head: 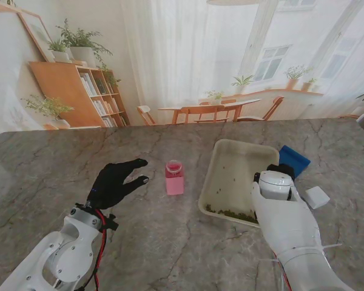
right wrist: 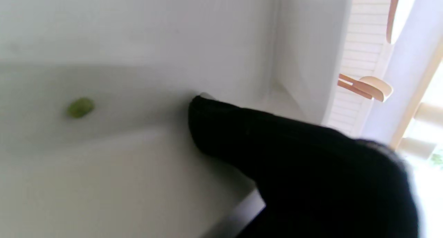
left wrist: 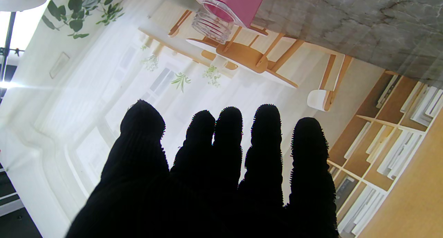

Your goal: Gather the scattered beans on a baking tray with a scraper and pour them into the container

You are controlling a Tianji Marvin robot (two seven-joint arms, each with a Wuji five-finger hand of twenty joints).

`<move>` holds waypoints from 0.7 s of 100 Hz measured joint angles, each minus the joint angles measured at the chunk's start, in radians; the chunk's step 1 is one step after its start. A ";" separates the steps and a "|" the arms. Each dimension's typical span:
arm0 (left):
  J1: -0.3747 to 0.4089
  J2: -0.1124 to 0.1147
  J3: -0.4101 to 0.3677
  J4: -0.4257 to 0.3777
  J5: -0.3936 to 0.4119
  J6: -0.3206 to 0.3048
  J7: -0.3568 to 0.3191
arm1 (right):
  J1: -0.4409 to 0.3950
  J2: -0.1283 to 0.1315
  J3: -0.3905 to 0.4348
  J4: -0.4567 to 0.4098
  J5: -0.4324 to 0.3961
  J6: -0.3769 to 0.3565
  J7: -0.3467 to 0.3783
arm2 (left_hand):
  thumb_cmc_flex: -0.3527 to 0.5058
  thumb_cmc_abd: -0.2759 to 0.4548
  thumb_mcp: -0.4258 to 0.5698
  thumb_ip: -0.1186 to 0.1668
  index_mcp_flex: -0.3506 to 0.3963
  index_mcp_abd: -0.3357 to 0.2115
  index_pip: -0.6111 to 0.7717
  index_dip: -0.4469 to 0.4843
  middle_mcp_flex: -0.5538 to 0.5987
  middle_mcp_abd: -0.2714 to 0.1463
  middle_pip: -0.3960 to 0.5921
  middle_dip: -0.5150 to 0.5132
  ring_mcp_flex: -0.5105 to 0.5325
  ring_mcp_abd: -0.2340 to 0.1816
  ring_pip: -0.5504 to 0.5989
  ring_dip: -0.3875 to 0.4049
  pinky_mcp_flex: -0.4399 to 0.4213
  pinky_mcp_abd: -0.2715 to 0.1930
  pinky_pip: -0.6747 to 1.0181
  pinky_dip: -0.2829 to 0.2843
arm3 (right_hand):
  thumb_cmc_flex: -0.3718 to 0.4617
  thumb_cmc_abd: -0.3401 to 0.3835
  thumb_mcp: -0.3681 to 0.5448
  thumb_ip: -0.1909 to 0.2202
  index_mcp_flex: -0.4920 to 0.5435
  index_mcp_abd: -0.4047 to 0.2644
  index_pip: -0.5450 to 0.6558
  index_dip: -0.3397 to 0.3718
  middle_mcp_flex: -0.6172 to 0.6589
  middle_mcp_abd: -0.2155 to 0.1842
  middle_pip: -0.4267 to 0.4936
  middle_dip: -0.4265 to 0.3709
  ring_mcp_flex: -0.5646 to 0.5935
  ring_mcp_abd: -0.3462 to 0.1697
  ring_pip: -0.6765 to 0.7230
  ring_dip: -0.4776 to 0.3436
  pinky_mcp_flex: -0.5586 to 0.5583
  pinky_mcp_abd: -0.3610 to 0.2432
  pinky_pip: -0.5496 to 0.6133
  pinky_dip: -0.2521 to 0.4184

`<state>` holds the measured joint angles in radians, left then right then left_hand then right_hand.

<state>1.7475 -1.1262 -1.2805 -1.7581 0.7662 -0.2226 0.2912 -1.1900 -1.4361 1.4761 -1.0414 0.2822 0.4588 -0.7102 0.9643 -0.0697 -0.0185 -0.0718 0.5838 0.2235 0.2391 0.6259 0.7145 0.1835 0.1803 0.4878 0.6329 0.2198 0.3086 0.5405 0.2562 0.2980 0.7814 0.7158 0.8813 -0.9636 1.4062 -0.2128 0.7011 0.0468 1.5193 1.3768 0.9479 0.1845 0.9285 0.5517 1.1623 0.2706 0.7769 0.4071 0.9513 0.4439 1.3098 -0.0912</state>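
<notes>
The cream baking tray (head: 230, 159) lies right of the table's middle. Green beans (head: 232, 213) are heaped in a line along its near wall, with a few specks farther in. My right hand (head: 280, 170) is at the tray's right rim, mostly hidden behind its white wrist. In the right wrist view a black finger (right wrist: 242, 134) curls over the rim onto the tray's inner wall (right wrist: 138, 30), close to one bean (right wrist: 80, 107). The pink container (head: 174, 177) stands left of the tray, mouth open. My left hand (head: 115, 182) hovers open beside it, fingers spread (left wrist: 214, 182) toward the container (left wrist: 228, 6).
A blue flat object (head: 294, 159) lies just beyond the tray's right rim. A small white block (head: 317, 197) rests on the marble table (head: 170, 242) to the right of my right wrist.
</notes>
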 measured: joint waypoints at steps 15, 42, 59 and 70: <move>0.000 0.000 0.000 0.000 0.001 0.001 0.002 | -0.003 -0.006 0.008 -0.018 0.015 0.002 -0.026 | 0.000 0.000 0.000 0.000 0.000 0.000 0.000 0.000 0.000 0.000 0.000 0.000 0.000 0.000 0.000 0.000 0.000 0.001 0.000 0.000 | 0.005 -0.014 0.001 0.000 0.013 -0.003 -0.001 -0.001 -0.010 -0.014 0.037 0.039 0.001 -0.010 0.049 0.026 0.007 -0.001 0.039 0.000; 0.006 -0.001 -0.006 -0.006 0.006 0.012 0.004 | 0.004 -0.015 0.031 -0.082 0.008 0.087 -0.051 | 0.000 0.000 0.000 0.000 0.000 0.000 0.000 0.000 0.000 0.000 0.000 0.000 0.000 0.000 0.000 0.000 0.000 0.001 0.000 0.000 | 0.005 -0.024 0.012 -0.016 0.013 -0.003 -0.001 -0.002 -0.027 -0.028 0.075 0.086 -0.010 -0.010 0.111 0.062 0.010 -0.008 0.056 0.075; 0.010 -0.001 -0.012 -0.007 0.006 0.017 0.001 | 0.023 -0.017 0.035 -0.101 -0.001 0.113 -0.058 | 0.000 0.000 0.000 0.000 0.000 0.000 0.000 0.000 0.000 0.000 0.000 0.000 0.000 0.000 0.000 0.000 0.000 0.001 0.000 0.000 | 0.005 -0.025 0.022 -0.019 0.013 -0.003 -0.001 -0.002 -0.047 -0.031 0.093 0.145 -0.034 -0.010 0.153 0.121 0.010 -0.009 0.050 0.176; 0.010 -0.001 -0.018 -0.007 0.005 0.021 -0.003 | 0.043 -0.017 0.031 -0.106 -0.010 0.128 -0.043 | 0.000 0.000 0.000 0.000 0.000 0.000 0.000 0.000 0.000 0.000 0.000 0.000 0.000 0.000 0.000 0.000 0.000 0.001 0.000 0.000 | 0.005 -0.025 0.029 -0.028 0.024 -0.002 -0.001 -0.002 -0.048 -0.031 0.094 0.164 -0.042 -0.010 0.163 0.138 0.010 -0.009 0.050 0.188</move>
<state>1.7575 -1.1267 -1.2984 -1.7647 0.7707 -0.2012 0.2879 -1.1474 -1.4530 1.5069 -1.1477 0.2726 0.5869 -0.7527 0.9643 -0.0696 -0.0185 -0.0719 0.5839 0.2235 0.2391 0.6259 0.7145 0.1835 0.1803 0.4878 0.6330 0.2199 0.3086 0.5406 0.2562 0.2994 0.7814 0.7158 0.8865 -0.9886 1.4348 -0.2404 0.7251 0.0445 1.5181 1.3750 0.8997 0.1533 1.0228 0.7155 1.1204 0.2605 0.9394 0.5456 0.9609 0.4351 1.3601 0.0966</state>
